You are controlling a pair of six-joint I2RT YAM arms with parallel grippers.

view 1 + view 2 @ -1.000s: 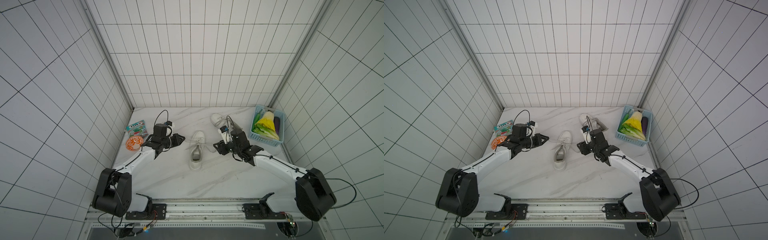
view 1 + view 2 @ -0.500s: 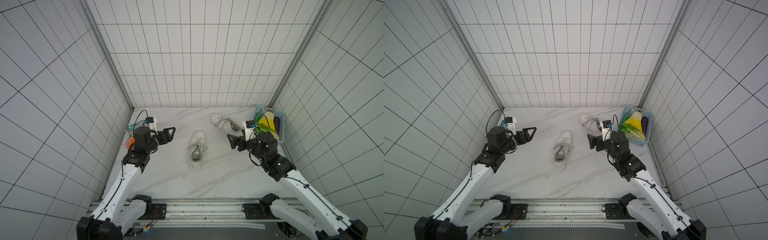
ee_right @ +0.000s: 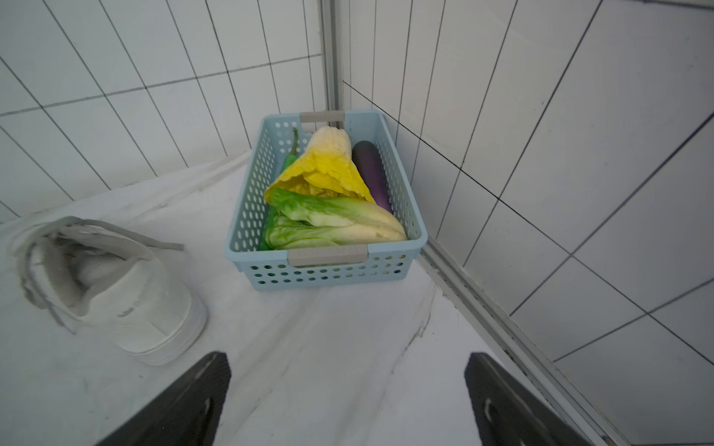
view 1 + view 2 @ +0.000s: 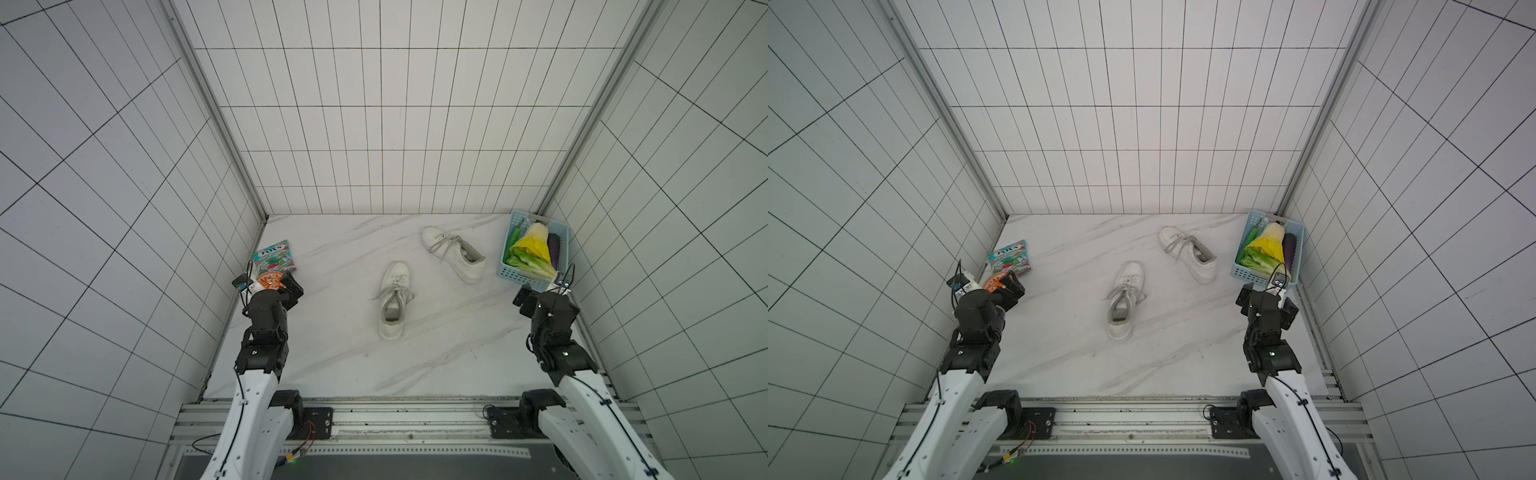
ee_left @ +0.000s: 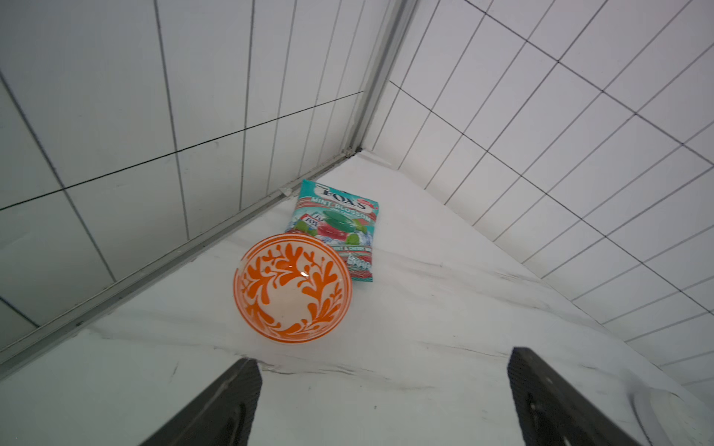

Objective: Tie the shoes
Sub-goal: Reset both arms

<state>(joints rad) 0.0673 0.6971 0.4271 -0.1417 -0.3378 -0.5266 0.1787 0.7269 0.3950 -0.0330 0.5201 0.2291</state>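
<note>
A white marble table [image 3: 347,328] meets white tiled walls [image 3: 579,154] at a corner with a metal post [image 3: 330,54]. A pale blue perforated basket [image 3: 328,272] sits in that corner, close against the wall. It holds a yellow cabbage [image 3: 328,166], a green-and-white cabbage [image 3: 340,224] lying in front of it, a purple eggplant [image 3: 371,170] along one side and a green pepper [image 3: 289,154] along the other. Near the basket stands one white shoe [image 3: 127,293], heel toward the camera, with a grey lace [image 3: 154,243] trailing toward the basket. At the near edge, the right gripper [image 3: 347,357] shows two dark fingers [image 3: 185,401] spread wide apart above bare marble.
</note>
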